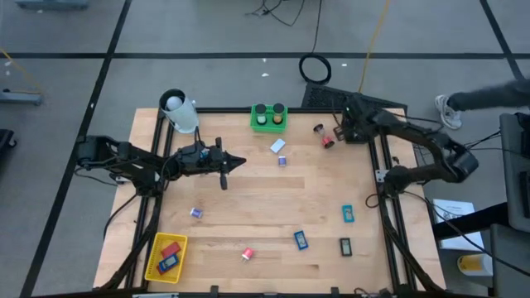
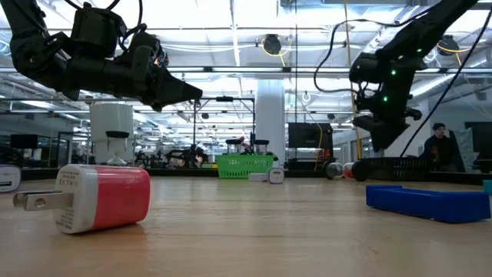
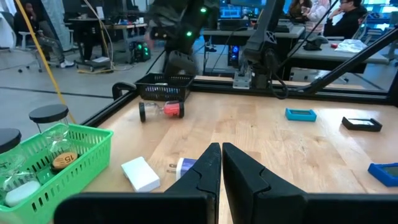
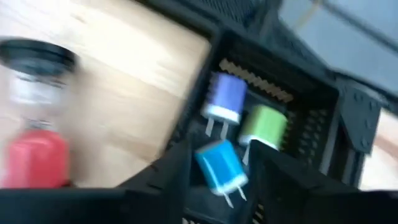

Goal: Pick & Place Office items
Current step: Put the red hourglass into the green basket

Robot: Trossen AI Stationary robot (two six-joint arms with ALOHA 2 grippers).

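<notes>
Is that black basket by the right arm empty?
No. The black basket holds a purple plug and a green one.

3 plugs point(image 4: 227, 134) in basket point(image 4: 323, 106)

Left gripper point(image 1: 234, 162) hovering mid-table, jaws shut, right gripper point(image 1: 346, 124) at far-right corner, jaws apart

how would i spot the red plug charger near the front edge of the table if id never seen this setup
Find the yellow basket at the table's front left corner. To its right, alone on bare wood, lies the red charger. It is red with a white end and metal prongs, unlike the flat blue block farther right.
</notes>
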